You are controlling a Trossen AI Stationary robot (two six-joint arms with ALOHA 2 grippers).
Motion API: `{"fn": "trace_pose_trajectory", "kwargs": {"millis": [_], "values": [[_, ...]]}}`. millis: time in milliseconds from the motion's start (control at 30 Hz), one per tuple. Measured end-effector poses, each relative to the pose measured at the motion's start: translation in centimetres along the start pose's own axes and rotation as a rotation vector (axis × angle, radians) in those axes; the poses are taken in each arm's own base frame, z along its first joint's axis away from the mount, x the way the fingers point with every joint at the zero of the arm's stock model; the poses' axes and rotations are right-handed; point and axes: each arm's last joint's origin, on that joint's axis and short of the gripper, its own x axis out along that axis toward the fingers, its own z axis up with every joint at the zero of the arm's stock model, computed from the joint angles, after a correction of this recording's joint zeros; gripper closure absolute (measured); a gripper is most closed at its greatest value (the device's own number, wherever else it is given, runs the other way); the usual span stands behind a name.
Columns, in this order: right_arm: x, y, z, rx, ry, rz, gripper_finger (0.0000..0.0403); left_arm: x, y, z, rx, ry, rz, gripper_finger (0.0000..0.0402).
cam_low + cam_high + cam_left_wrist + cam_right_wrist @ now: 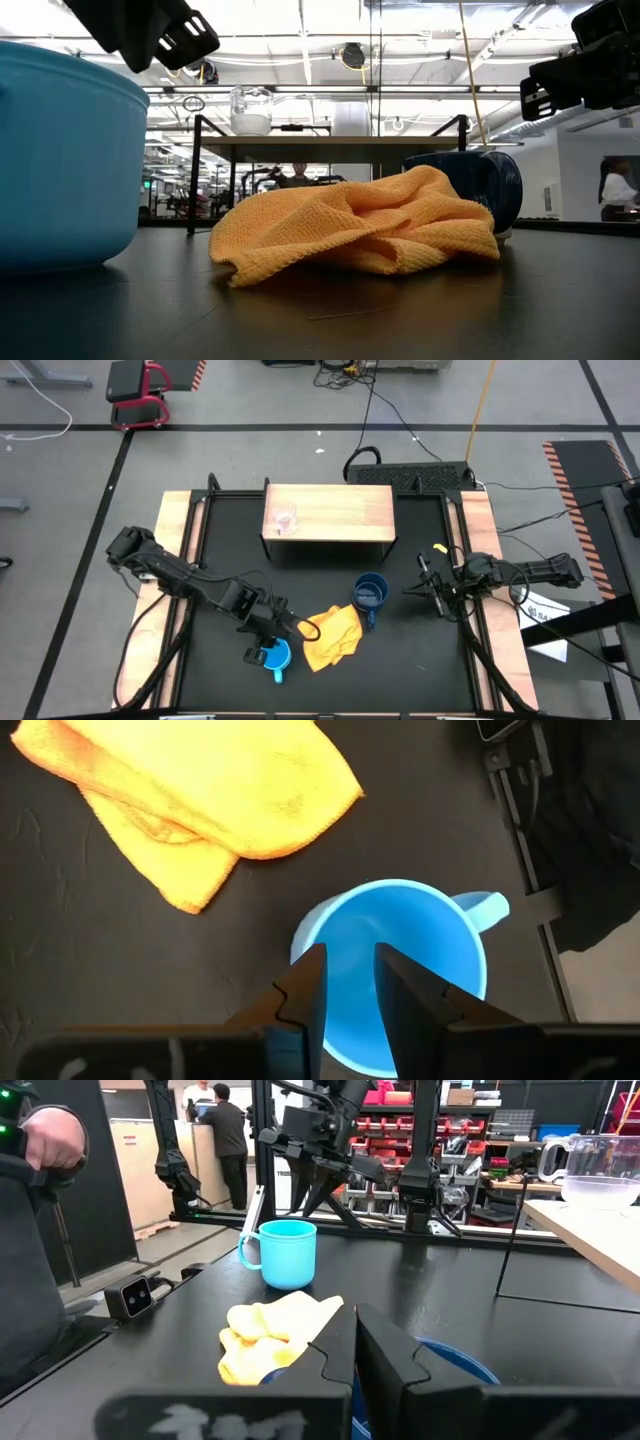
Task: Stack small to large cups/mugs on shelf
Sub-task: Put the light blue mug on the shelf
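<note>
The clear glass cup (286,520) stands on the left part of the wooden shelf's top (340,510). The dark blue mug (371,594) stands on the black table in front of the shelf, next to the yellow cloth (333,635). The light blue mug (273,656) stands upright near the table's front edge, its handle (484,907) showing in the left wrist view. My left gripper (350,960) hangs just above this mug's rim, fingers a little apart, touching nothing. My right gripper (355,1312) is shut and empty, right of the dark blue mug (455,1355).
The yellow cloth (360,230) lies crumpled between the two mugs. Light wooden side rails (175,550) run along both sides of the black table. A small yellow thing (439,548) lies near the right rail. People show in the room beyond the table (228,1135).
</note>
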Motion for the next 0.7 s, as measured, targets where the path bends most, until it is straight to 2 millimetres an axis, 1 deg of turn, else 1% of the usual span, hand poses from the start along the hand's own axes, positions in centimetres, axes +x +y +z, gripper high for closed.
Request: {"fn": "trace_pose_trajectory", "kwargs": {"millis": [700], "values": [[0.0, 0.0, -0.04, 0.004, 0.003, 0.001, 0.0403, -0.08, 0.57, 0.09, -0.035, -0.002, 0.012, 0.0313]]}}
